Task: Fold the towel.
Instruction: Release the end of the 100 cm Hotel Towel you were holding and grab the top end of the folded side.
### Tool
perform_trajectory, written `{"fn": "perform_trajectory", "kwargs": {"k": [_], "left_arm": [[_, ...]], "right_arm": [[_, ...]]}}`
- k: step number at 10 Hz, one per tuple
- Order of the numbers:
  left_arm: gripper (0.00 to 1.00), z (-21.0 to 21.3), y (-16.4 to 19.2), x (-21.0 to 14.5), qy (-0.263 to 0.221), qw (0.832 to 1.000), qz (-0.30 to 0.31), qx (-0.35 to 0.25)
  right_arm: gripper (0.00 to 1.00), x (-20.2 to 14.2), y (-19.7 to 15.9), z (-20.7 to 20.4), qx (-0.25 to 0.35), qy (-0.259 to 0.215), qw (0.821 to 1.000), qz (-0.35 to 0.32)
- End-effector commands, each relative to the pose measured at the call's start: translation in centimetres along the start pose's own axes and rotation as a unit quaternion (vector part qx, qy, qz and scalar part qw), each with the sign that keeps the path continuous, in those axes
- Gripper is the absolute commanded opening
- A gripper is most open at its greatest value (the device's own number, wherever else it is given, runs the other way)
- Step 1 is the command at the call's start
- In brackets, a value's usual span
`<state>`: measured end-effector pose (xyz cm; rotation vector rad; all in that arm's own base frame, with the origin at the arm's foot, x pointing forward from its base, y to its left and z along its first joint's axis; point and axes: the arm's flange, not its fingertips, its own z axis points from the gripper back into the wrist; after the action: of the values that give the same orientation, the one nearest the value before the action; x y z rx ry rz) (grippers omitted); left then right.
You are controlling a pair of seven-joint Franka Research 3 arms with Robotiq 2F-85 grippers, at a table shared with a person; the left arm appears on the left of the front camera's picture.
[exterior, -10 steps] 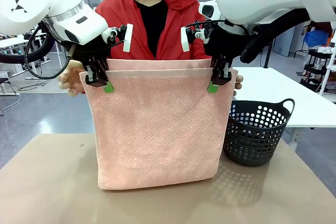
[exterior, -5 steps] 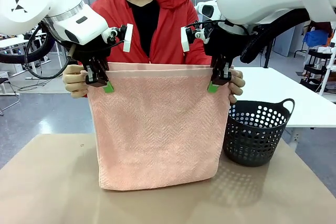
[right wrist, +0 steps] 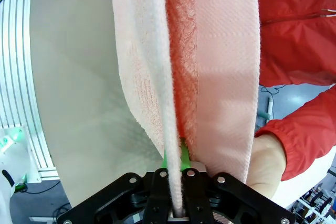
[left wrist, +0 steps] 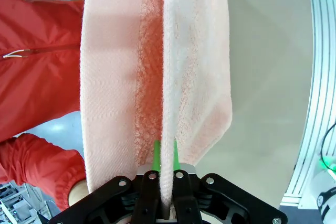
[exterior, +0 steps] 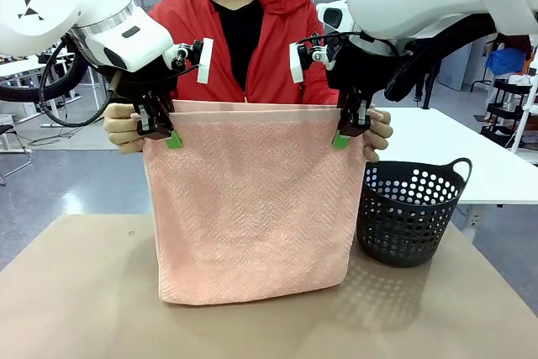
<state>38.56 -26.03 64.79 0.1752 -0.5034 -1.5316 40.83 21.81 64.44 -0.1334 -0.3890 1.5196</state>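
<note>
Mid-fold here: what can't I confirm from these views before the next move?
- Left end effector grip tightness, left wrist view: the towel edge covers the pad faces.
- Person's hands, front view: partly behind the towel corners.
- Basket contents, front view: its wall blocks the inside.

The towel (exterior: 252, 216) hangs before the person (exterior: 282, 56), touching the table (exterior: 76, 292), basket (exterior: 408, 216) to its right
</note>
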Motion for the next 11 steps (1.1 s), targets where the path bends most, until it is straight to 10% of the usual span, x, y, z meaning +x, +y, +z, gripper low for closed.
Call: {"fn": "perform_trajectory", "kwargs": {"k": [1, 2, 5, 6, 8, 9, 11], "left_arm": [[0.24, 0.0, 0.0, 0.0, 0.000, 1.000, 0.000, 0.000], [0.43, 0.4, 0.1, -0.2, -0.008, 1.000, -0.002, -0.001], [1.00, 3.2, -0.4, -0.1, -0.008, 0.999, 0.005, 0.047], [1.00, 4.6, -0.7, 0.1, -0.018, 0.997, 0.005, 0.075], [0.86, 7.1, -2.0, 0.6, -0.033, 0.992, -0.009, 0.120], [0.94, 7.9, -2.5, 0.8, -0.038, 0.990, -0.015, 0.134], [1.00, 8.7, -2.8, 1.1, -0.043, 0.989, -0.017, 0.143]], "right_arm": [[0.02, 0.0, 0.0, 0.0, 0.000, 0.000, 1.000, 0.000], [0.34, -0.1, 0.1, 0.3, -0.004, -0.003, 1.000, -0.002], [0.72, -0.2, 1.4, 2.9, -0.054, -0.011, 0.998, 0.006], [1.00, -0.2, 2.0, 4.0, -0.084, -0.019, 0.996, 0.011], [1.00, -0.2, 3.4, 6.1, -0.121, -0.025, 0.992, 0.027], [0.81, -0.2, 3.9, 6.8, -0.133, -0.026, 0.990, 0.036], [1.00, -0.1, 4.1, 7.4, -0.138, -0.030, 0.989, 0.042]]}}
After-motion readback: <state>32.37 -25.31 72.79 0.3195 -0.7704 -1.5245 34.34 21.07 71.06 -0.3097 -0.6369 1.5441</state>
